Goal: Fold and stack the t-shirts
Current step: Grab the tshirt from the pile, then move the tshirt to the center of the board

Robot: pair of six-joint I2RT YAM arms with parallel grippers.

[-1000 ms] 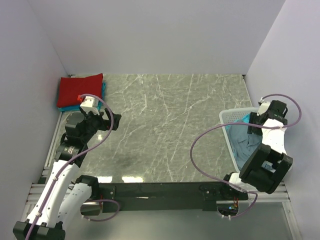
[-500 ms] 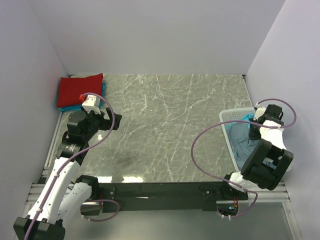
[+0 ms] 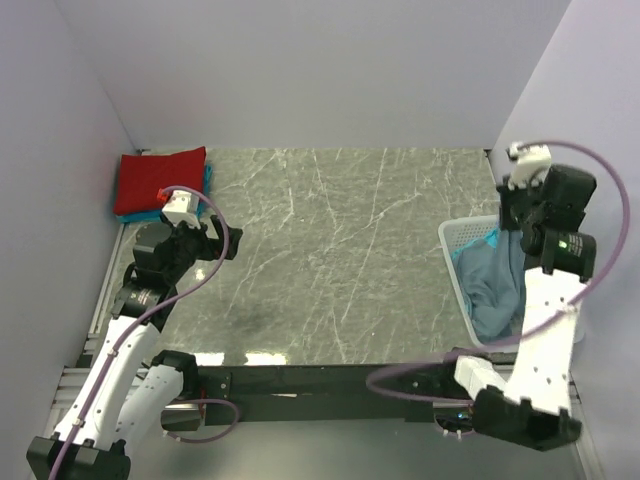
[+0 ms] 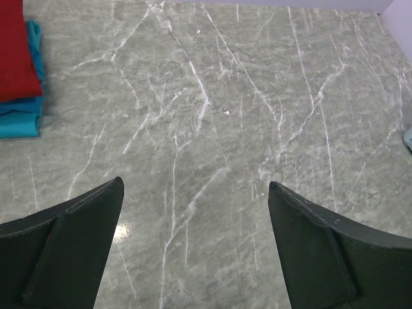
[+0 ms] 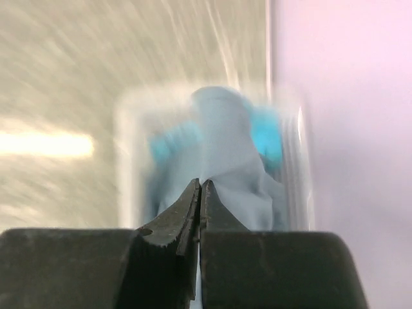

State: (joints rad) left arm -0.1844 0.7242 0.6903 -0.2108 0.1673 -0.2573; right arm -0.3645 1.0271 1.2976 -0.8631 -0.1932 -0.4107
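A slate-blue t-shirt (image 3: 497, 280) is drawn up out of the white basket (image 3: 452, 236) at the table's right edge, its lower part still bunched inside. My right gripper (image 3: 507, 222) is shut on its top fold, pinched at the tips (image 5: 201, 183). In the blurred right wrist view the slate-blue cloth (image 5: 225, 129) hangs below, with turquoise t-shirts (image 5: 267, 138) under it. A folded red t-shirt (image 3: 160, 180) lies on a folded teal one (image 3: 207, 178) at the far left corner. My left gripper (image 3: 225, 243) hovers open over bare table (image 4: 195, 183), holding nothing.
The marble tabletop (image 3: 340, 250) runs between the two arms. Pale walls close in the back and both sides, and the right wall stands right next to the basket. The red shirt (image 4: 13, 51) and teal shirt (image 4: 19, 116) sit at the left wrist view's upper left.
My right gripper shut on the slate-blue shirt in the basket, then rose and pulled the cloth upward. The left arm has hardly moved and stays open.
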